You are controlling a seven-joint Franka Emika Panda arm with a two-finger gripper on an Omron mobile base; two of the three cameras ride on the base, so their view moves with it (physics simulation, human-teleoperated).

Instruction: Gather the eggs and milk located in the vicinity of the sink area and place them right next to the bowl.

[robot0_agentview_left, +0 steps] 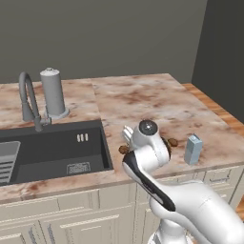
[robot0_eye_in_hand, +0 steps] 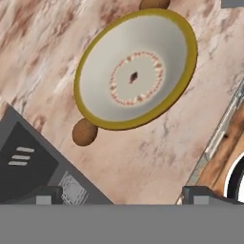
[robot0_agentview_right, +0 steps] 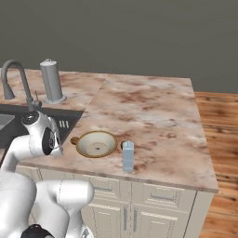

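"Did you see where the robot's gripper (robot0_eye_in_hand: 119, 200) was?"

"Yes. It hung over the pink-brown marble counter (robot0_agentview_right: 153, 107), looking down. Its two small dark fingers (robot0_eye_in_hand: 45, 196) stood wide apart with nothing between them. It held nothing."

"What lay under it?"

"The shallow round cream bowl with the tan-gold rim (robot0_eye_in_hand: 136, 69) sat just ahead of the fingers. One little brown egg (robot0_eye_in_hand: 85, 132) lay between the fingers and the bowl, off toward one finger, right up against the rim. A second little brown egg (robot0_eye_in_hand: 153, 4) peeked out on the far side of the bowl."

"And the milk?"

"The small pale blue-grey milk carton (robot0_agentview_right: 128, 156) stood upright near the counter's front edge, close beside the bowl and off to the side of the fingers. The big dark grey sink (robot0_agentview_left: 47, 152) with its grey bent tap (robot0_agentview_left: 27, 100) was on the other side. A tall grey pot with a white cap (robot0_agentview_left: 52, 93) stood behind the sink."

"So what could have gone wrong?"

"I thought the job looked almost done. The eggs were round, so a bump from a finger could have sent one rolling toward the sink. If the arm swung low past the carton, it could have knocked it off the edge."
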